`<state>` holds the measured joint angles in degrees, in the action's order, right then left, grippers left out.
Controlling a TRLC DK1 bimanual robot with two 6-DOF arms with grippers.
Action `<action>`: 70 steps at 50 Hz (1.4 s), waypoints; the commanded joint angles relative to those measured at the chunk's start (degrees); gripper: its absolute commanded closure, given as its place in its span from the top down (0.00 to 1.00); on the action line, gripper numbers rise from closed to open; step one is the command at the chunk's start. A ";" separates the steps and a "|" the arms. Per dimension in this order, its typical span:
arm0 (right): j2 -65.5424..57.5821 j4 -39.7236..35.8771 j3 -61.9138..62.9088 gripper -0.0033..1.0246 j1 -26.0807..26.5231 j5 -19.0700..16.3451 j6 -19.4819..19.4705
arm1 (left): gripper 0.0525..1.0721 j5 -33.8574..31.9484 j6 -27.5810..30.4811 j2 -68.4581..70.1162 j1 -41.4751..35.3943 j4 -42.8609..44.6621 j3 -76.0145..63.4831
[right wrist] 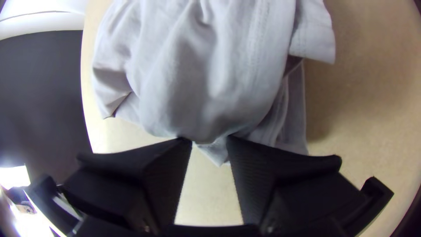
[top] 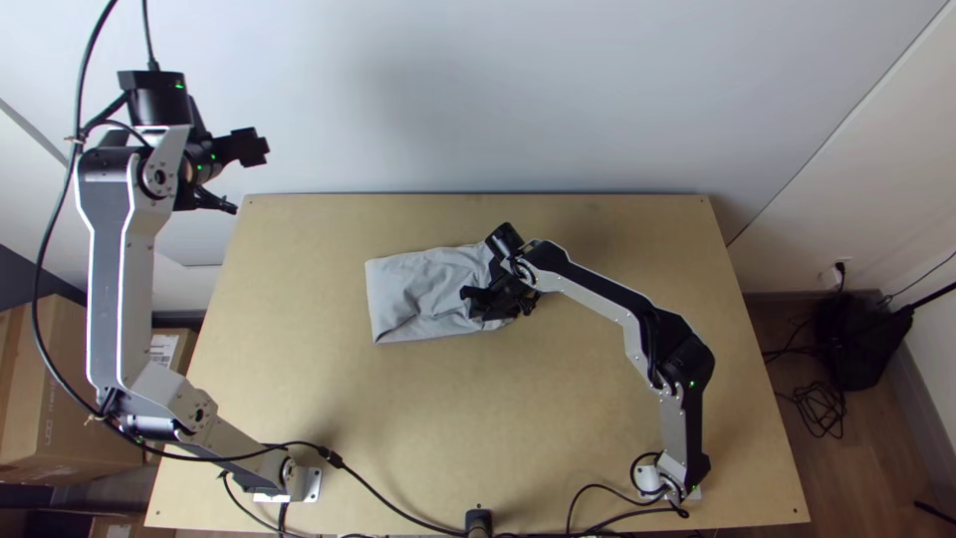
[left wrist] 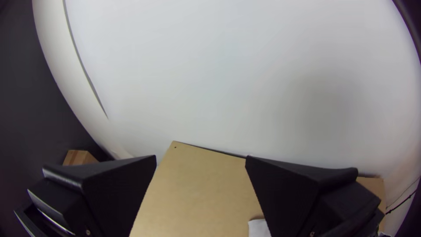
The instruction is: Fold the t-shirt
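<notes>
T-shirt part-folded; far-end gather under attention

Item: grey T-shirt [top: 403, 289], lying on the wooden table [top: 448, 428] as a compact oblong, its outer end fairly flat, its other end bunched beneath the right gripper [right wrist: 209, 140]. Judged step: arranging the bunched end of a part-made fold.

Right gripper: fingers parted by a narrow gap, tips against the gathered cloth. A firm grasp cannot be confirmed. Left gripper [left wrist: 200, 160]: released, fingers wide apart, nothing between them, well apart from the garment near the table's far left corner.

Next move, in this inspector's judgement: secure the loose layers, lay them evenly over the flat part, then let go without dragging the fold askew.

Comparison of views: the top view gives the overall outline and straight outer edge. The right wrist view adds bulging folds, what appears to be a sleeve [right wrist: 313, 39], loose layers beneath it, and a small cloth corner [right wrist: 217, 156] projecting by the fingertips.
</notes>
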<state>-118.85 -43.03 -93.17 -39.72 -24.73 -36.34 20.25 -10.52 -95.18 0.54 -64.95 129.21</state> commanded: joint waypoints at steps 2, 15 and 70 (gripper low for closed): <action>0.37 -0.74 -0.35 0.02 -0.53 1.44 1.62 | 0.96 -1.35 -0.64 2.63 2.36 -0.79 -1.68; 11.01 -1.18 6.33 0.02 1.67 1.53 3.38 | 0.96 -3.55 -0.37 3.15 6.50 -1.32 -2.12; -6.40 1.28 -7.47 0.96 15.99 -10.95 15.86 | 0.96 -3.90 3.49 5.70 13.35 -2.90 -3.08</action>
<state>-121.08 -42.09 -96.64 -23.22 -35.09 -21.74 16.91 -8.08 -91.50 12.75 -67.16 126.58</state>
